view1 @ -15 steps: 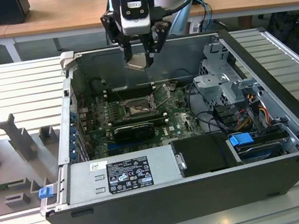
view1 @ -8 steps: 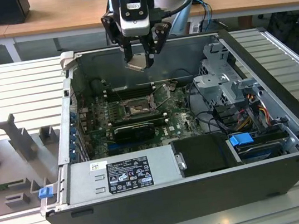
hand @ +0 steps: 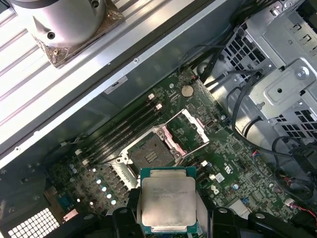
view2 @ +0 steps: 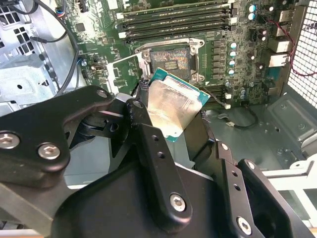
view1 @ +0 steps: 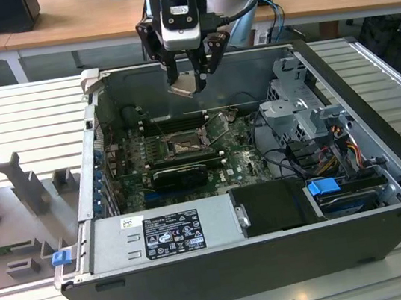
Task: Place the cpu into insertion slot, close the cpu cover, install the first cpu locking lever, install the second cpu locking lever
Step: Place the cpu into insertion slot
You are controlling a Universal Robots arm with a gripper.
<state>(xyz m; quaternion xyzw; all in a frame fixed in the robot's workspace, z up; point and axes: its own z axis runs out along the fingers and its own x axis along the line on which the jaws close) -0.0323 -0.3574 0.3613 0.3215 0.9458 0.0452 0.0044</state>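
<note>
Cool, even overhead light is washing across the exterior view, brightening the ribbed metal table (view1: pixel 22 116), while the inside of the computer case (view1: pixel 277 259) is lying dimmer and the motherboard (view1: pixel 132 160) is sitting in soft shadow. In the second wrist view, the cpu (view2: pixel 171 106) is catching a strong, blotchy glare on its metal top. In the first wrist view, the drive cage (hand: pixel 287 84) is shining pale and the cpu's top is reflecting more dully.
</note>
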